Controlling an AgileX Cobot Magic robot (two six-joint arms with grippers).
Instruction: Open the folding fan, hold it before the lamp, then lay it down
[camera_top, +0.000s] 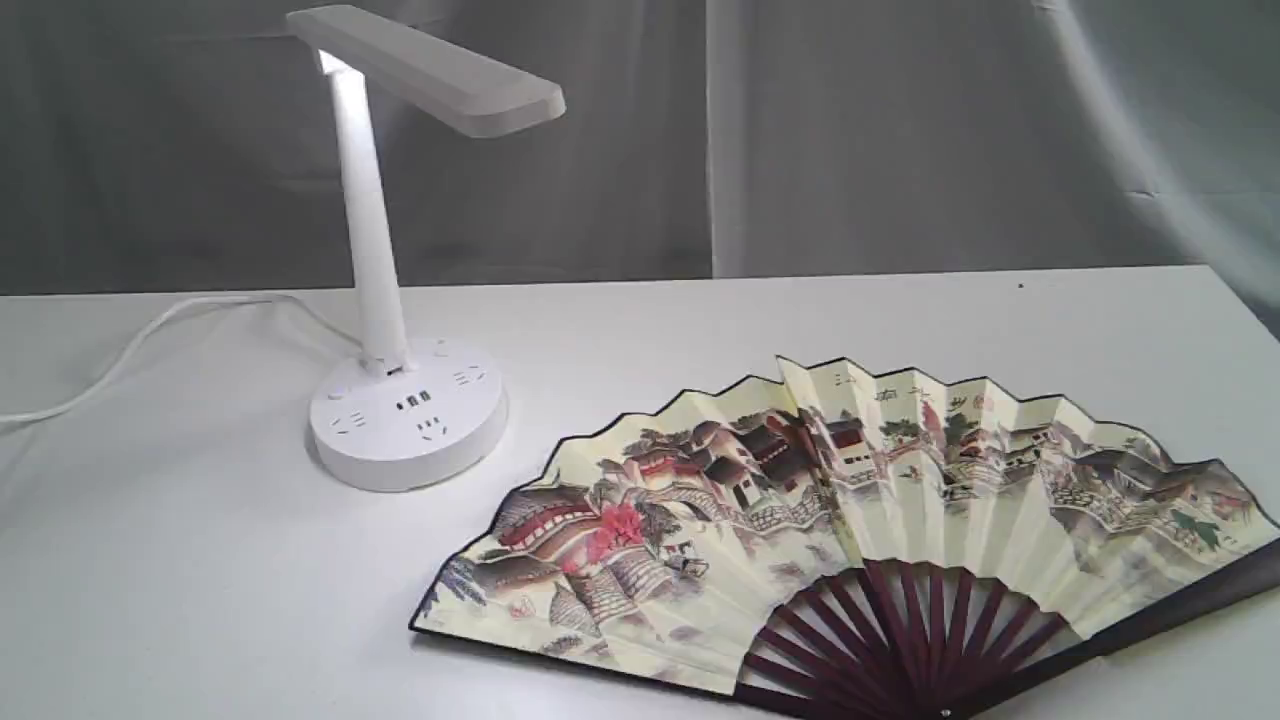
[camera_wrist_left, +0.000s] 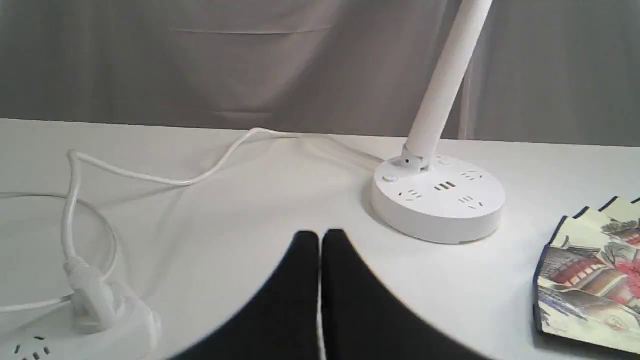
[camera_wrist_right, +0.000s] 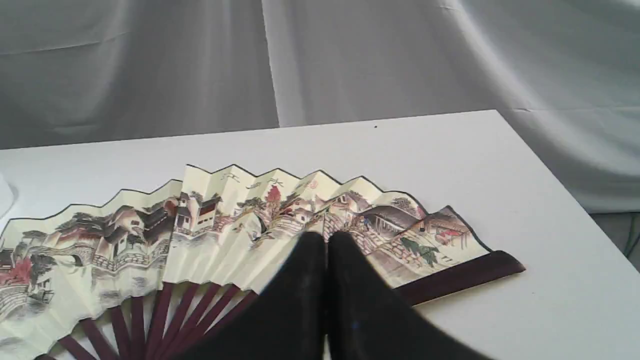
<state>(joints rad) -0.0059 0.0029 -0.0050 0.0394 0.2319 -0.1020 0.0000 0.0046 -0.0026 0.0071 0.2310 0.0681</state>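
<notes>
Two grippers — the left gripper (camera_wrist_left: 320, 236) and the right gripper (camera_wrist_right: 326, 236) — are hovering with jaws pressed together, holding nothing. The folding fan (camera_top: 850, 530) is lying fully spread just beside the lamp (camera_top: 405, 425), apart from its base. Regrasping is likely risking a creased leaf, with shut jaws catching pleats rather than ribs.

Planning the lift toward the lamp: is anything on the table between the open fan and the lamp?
Nothing visible. Only bare table separates the folding fan at its nearest edge from the lamp at its round base. The lamp's white cord trails off the base's other side, away from the fan.
</notes>
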